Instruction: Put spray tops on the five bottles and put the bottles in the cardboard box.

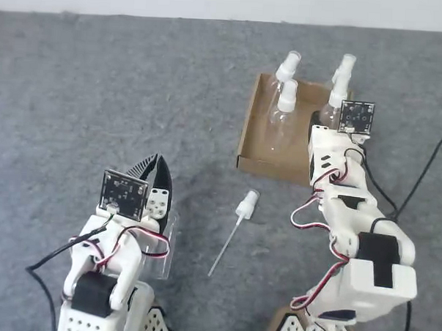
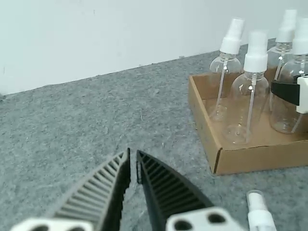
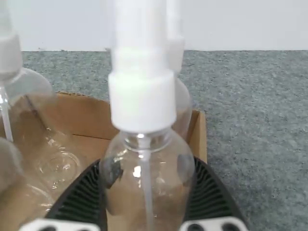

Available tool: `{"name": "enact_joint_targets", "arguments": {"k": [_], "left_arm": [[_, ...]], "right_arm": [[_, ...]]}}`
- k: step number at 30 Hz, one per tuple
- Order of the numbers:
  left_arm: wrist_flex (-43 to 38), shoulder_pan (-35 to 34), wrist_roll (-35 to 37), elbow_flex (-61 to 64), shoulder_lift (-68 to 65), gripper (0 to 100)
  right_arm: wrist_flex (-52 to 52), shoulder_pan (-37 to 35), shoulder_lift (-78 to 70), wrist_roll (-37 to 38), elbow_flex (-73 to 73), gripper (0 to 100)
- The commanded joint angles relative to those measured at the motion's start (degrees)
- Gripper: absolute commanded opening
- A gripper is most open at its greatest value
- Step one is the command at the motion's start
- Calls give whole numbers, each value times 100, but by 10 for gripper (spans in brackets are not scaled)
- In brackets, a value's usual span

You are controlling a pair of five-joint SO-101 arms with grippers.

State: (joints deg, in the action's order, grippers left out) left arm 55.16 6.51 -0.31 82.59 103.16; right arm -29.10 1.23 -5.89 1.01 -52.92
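From above, the cardboard box (image 1: pixel 246 133) sits on the tabletop (image 1: pixel 100 79) toward 1 o'clock from the middle. Four bottles (image 1: pixel 282 120) stand in it, two along its 9 o'clock side and two along its 3 o'clock side, and the right pincer (image 3: pixel 147 168) is closed around the nearer bottle (image 3: pixel 144 192) on the 3 o'clock side. A loose spray top (image 1: pixel 245 206) lies just outside the box at its 6 o'clock, the left pincer (image 2: pixel 133 153) sits toward 10 o'clock from that top, and a fifth bottle (image 1: pixel 165 240) lies just beside the left arm at its 3 o'clock.
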Motion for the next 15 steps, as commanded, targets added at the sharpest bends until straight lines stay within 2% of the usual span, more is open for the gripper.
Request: {"name": "enact_joint_targets", "arguments": {"k": [1, 10, 15], "left_arm": [[-149, 18, -9, -31, 97, 10], [-149, 18, -9, -31, 97, 10], [-149, 18, -9, -31, 97, 10]], "right_arm": [[-163, -13, 154, -70, -26, 6], [-1086, -92, 92, -70, -343, 6], [-1130, -92, 84, -79, -352, 6]]}}
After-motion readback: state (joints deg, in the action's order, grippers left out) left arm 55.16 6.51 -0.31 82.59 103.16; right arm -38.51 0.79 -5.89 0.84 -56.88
